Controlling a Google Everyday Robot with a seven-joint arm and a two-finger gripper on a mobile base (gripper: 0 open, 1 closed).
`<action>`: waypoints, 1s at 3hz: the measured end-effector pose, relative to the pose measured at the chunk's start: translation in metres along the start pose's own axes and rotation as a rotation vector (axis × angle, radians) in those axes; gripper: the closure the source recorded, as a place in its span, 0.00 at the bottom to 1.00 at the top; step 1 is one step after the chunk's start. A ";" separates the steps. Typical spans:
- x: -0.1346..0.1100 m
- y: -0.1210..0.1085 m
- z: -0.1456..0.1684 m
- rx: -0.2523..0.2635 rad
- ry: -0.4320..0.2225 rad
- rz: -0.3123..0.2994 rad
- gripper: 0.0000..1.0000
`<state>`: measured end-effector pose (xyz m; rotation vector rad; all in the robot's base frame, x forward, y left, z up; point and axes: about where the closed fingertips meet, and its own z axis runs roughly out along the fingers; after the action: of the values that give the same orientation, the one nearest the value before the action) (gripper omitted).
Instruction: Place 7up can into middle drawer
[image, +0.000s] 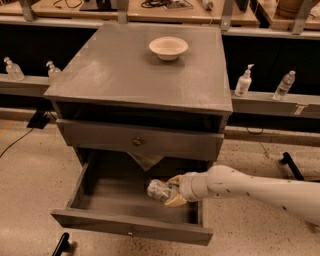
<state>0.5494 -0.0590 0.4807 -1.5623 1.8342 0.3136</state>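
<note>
Silvery 7up can (159, 190) (tilted sideways) in hand (172, 191) over middle drawer (131, 230)

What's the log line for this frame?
gripper: inside open drawer, right side | jaws: shut on can | can: held sideways, not released | bowl: on cabinet top

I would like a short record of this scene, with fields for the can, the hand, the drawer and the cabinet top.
7up can: on its side, held inside the open drawer, right half
hand: closed on the 7up can, reaching in from the right
middle drawer: pulled out
cabinet top: holds a cream bowl
can touching drawer floor: cannot tell
</note>
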 end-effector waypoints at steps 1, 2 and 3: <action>0.000 0.001 0.032 -0.064 0.054 -0.038 1.00; -0.002 0.002 0.054 -0.135 0.048 -0.046 1.00; 0.000 0.001 0.065 -0.176 0.036 -0.031 1.00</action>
<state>0.5713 -0.0208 0.4329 -1.7241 1.8497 0.4458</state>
